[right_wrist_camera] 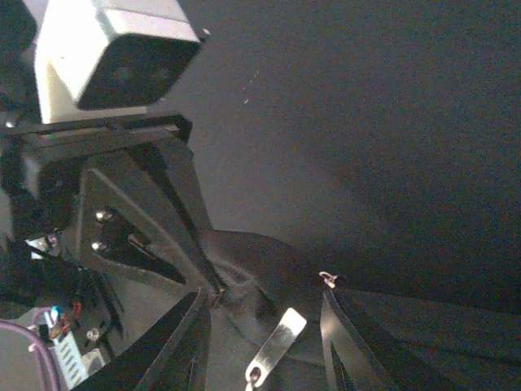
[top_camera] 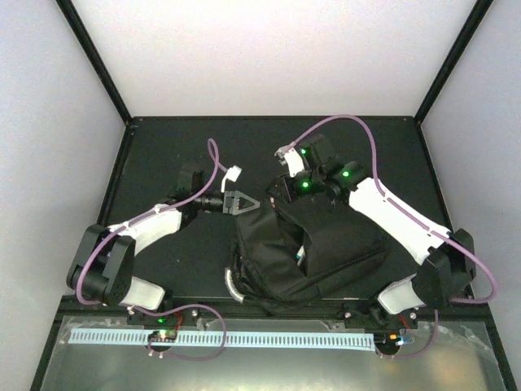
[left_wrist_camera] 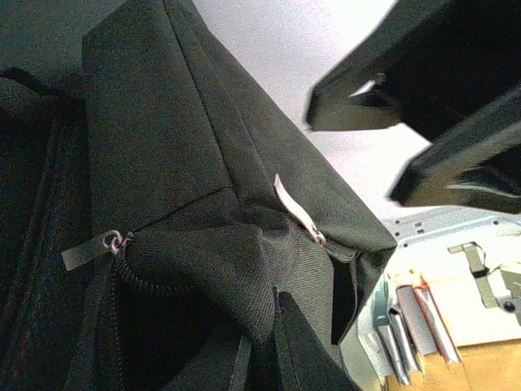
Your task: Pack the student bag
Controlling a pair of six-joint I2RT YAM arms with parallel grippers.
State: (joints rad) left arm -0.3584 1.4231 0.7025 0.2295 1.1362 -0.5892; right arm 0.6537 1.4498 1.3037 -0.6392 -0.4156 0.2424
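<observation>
The student bag (top_camera: 313,252), a large black backpack, lies in the middle of the table with its grey handle (top_camera: 232,287) toward the near side. My left gripper (top_camera: 244,202) is shut on a fold of its fabric at the far left corner; in the left wrist view the gripper (left_wrist_camera: 277,305) pinches cloth just below a silver zipper pull (left_wrist_camera: 289,199). My right gripper (right_wrist_camera: 262,303) hovers at the same corner, open. That zipper pull (right_wrist_camera: 277,342) lies between its fingers (right_wrist_camera: 189,342), touching neither. A second pull (left_wrist_camera: 88,252) hangs at the left of the zipper.
The black table (top_camera: 163,155) is bounded by black frame posts and pale walls. A metal shelf with a pale perforated strip (top_camera: 220,338) runs along the near edge. Purple cables (top_camera: 366,134) loop over both arms. Tools (left_wrist_camera: 407,326) lie beyond the bag.
</observation>
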